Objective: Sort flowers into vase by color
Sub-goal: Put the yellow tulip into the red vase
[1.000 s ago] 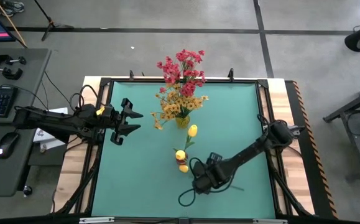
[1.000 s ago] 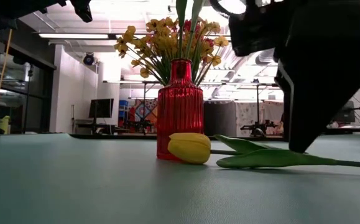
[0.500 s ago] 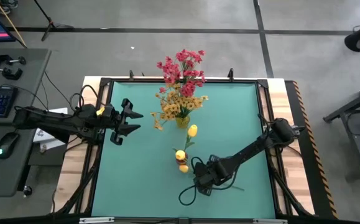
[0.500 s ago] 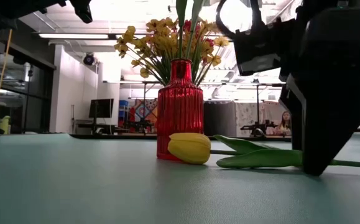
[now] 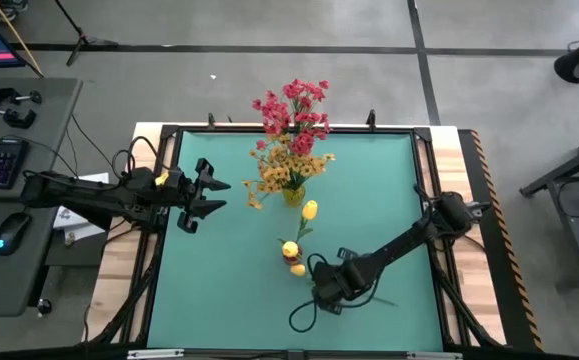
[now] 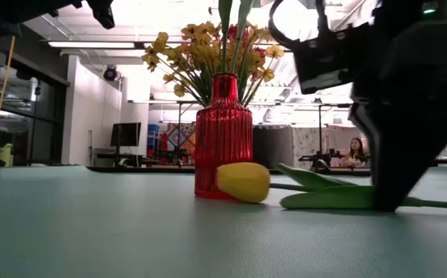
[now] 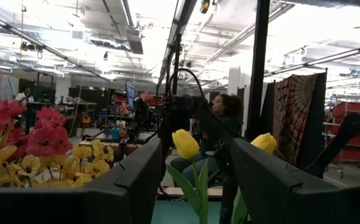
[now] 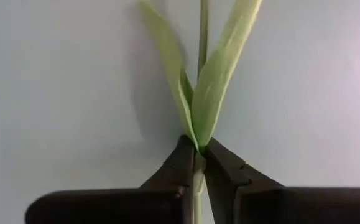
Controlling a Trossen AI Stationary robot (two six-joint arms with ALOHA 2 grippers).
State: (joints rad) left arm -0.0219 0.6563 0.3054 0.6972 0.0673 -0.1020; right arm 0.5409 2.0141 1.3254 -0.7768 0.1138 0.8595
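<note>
A yellow tulip lies flat on the green table, its blossom [image 6: 243, 182] beside the red vase [image 6: 223, 135] and its leaves [image 8: 214, 81] pointing away from my right gripper [image 8: 196, 157]. That gripper is shut on the stem and stands near the table's front [image 5: 327, 290]. The red vase [image 5: 291, 259] holds two upright yellow tulips [image 7: 186, 143]. Behind it, another vase [image 5: 292, 196] carries orange-yellow and pink-red bunches [image 5: 294, 115]. My left gripper [image 5: 216, 195] hovers open at the table's left, with nothing between its fingers. My right gripper pinches the tulip's stem [image 8: 196, 167] between its two fingertips, right where the leaves branch off. The fingers point down from above and lie across the stem. The tulip lies along the table, with its blossom and leaves resting on the surface.
A dark cable loop [image 5: 303, 316] sticks out from my right arm's wrist, above the mat. The two vases stand close together in the table's middle. Open green mat stretches to the left and right of them. A person sits in the room beyond the table.
My right gripper has come down onto the table and shut on the lying tulip's stem. The tulip's blossom has slid a little along the table toward that gripper.
</note>
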